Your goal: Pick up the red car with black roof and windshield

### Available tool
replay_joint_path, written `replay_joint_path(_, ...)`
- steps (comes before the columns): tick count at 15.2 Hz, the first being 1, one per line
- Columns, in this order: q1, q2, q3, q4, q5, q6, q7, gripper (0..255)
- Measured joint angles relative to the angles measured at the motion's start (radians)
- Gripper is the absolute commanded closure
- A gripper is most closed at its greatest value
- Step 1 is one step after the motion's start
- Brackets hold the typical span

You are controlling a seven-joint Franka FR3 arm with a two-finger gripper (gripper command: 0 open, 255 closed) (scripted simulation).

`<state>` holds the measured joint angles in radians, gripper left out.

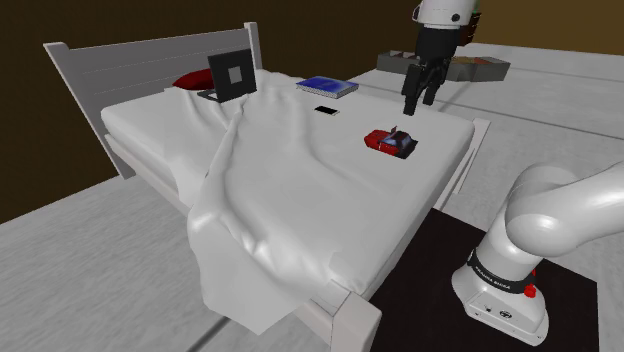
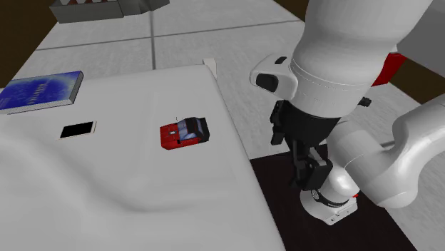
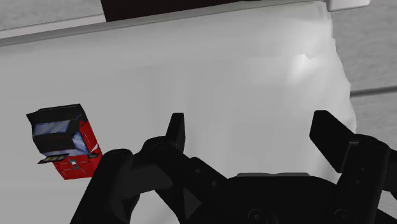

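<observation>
The red toy car (image 1: 390,142) with its black roof lies flat on the bed (image 1: 300,200), close to the bed's foot edge, its long axis pointing roughly toward that edge. The gripper (image 1: 420,102) hovers above the bed with fingers (image 3: 177,130) spread and empty, the car lying off to one side beyond one finger. A sideways shift before descending looks necessary. Bare sheet rings the car, and the phone (image 1: 326,111) lies further up the bed.

Every view looks down, sharing bed (image 1: 330,190) and car (image 1: 390,143).
</observation>
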<state>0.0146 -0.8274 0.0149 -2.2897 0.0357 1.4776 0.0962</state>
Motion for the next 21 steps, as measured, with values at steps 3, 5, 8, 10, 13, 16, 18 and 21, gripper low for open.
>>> replay_joint_path(3,-0.005,0.007,-0.021,-0.013,-0.016,0.019,-0.025,0)
replay_joint_path(5,-0.015,0.026,-0.057,-0.033,-0.042,0.056,-0.066,0)
replay_joint_path(8,-0.029,0.075,-0.110,-0.039,-0.078,0.110,-0.128,0)
replay_joint_path(10,-0.038,0.105,-0.147,-0.060,-0.101,0.161,-0.169,0)
replay_joint_path(13,-0.049,0.178,-0.202,-0.049,-0.129,0.225,-0.230,0)
replay_joint_path(16,-0.062,0.247,-0.265,-0.036,-0.155,0.284,-0.302,0)
replay_joint_path(18,-0.065,0.303,-0.300,-0.023,-0.163,0.329,-0.342,0)
replay_joint_path(21,-0.070,0.381,-0.351,0.005,-0.168,0.381,-0.404,0)
